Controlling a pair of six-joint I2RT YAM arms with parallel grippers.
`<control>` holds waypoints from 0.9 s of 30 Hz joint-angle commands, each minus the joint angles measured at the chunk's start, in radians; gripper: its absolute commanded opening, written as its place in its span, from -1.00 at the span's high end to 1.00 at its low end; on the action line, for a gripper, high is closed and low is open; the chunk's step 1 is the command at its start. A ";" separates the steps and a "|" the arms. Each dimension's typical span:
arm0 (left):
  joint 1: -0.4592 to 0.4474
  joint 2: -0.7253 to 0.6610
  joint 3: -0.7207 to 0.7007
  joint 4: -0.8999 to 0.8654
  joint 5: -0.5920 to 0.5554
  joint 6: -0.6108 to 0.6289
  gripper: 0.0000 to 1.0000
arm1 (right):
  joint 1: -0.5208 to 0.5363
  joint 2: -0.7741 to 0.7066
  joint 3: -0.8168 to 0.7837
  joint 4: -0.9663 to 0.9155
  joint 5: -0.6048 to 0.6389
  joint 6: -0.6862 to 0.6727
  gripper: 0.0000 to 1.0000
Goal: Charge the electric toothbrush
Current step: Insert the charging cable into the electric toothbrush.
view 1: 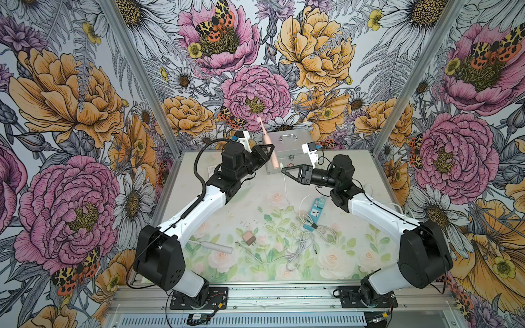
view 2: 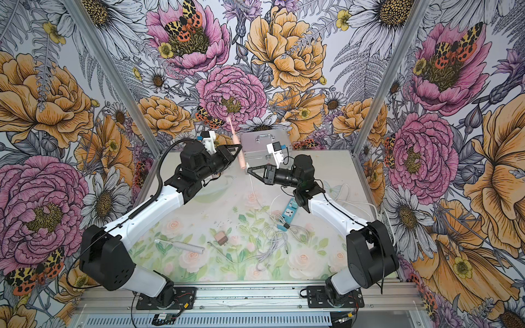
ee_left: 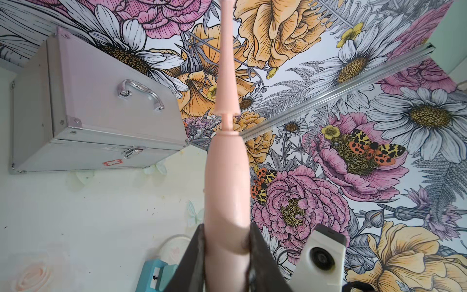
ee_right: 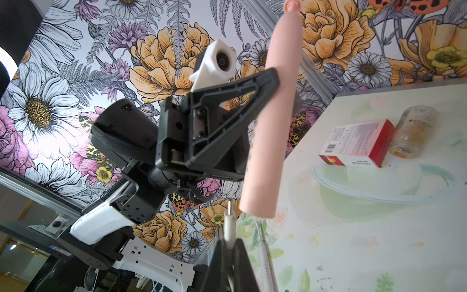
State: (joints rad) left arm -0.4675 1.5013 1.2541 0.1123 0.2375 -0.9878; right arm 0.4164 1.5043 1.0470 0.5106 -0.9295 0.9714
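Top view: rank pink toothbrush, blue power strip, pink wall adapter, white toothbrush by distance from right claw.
1. Pink toothbrush, just off the right claw tip.
2. Blue power strip, beneath the right arm.
3. Pink wall adapter, mid-table.
4. White toothbrush, front left.

In both top views the scene is seen from high above the near edge, looking down toward the far wall; the whole tabletop point(view 1: 255, 198) is shared. The left wrist view is taken close along the left end effector point(ee_left: 226, 242), toward far right. The right wrist view is taken close along the right end effector point(ee_right: 229, 245), facing left. The toothbrush point(ee_right: 273, 113) is shared by both wrist views.
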 commanded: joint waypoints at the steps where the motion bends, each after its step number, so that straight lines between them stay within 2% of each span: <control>1: 0.015 -0.042 -0.024 0.122 0.023 -0.073 1.00 | 0.020 -0.015 -0.020 0.080 -0.006 0.040 1.00; 9: 0.037 -0.043 -0.035 0.188 0.051 -0.118 1.00 | 0.035 -0.008 -0.051 0.085 0.018 0.037 1.00; 27: 0.020 -0.032 -0.024 0.198 0.106 -0.100 1.00 | 0.022 0.022 0.005 0.133 0.024 0.072 1.00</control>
State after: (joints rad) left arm -0.4427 1.4990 1.2228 0.2764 0.3157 -1.0939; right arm 0.4438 1.5146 1.0073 0.5968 -0.9131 1.0325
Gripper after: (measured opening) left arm 0.262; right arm 0.074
